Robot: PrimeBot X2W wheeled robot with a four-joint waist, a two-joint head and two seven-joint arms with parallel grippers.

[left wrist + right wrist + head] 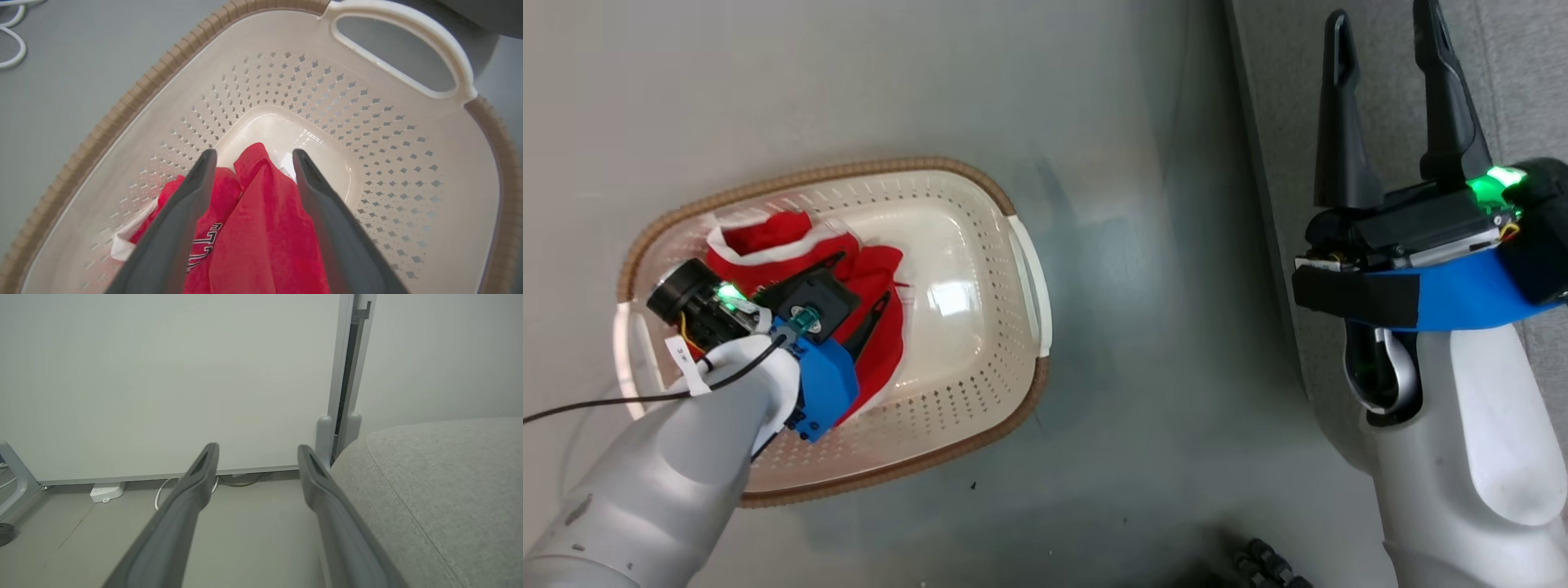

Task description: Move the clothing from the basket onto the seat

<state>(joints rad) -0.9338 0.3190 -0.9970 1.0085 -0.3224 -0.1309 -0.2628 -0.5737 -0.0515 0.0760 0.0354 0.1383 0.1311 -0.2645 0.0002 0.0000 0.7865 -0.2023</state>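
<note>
The white perforated basket [980,269] with a brown rim stands on the floor. The clothing [768,237], bright red with white trim, lies bunched in its left part. My left gripper [862,276] reaches down into the basket and is open. In the left wrist view the left gripper [253,154] has the clothing [253,228] between and under its fingers, lettering showing, against the basket [367,143] wall. I cannot tell whether the fingers touch the fabric. My right gripper [1382,12] is open and empty over the edge of the grey seat [1278,98]. The right gripper [257,449] sits left of the seat [441,490].
Grey floor surrounds the basket. A black cable [588,402] trails from my left wrist. In the right wrist view a white wall panel [163,375] stands ahead, with a white power adapter [106,492] and cords at its foot and a wheeled metal frame [12,477] at the left.
</note>
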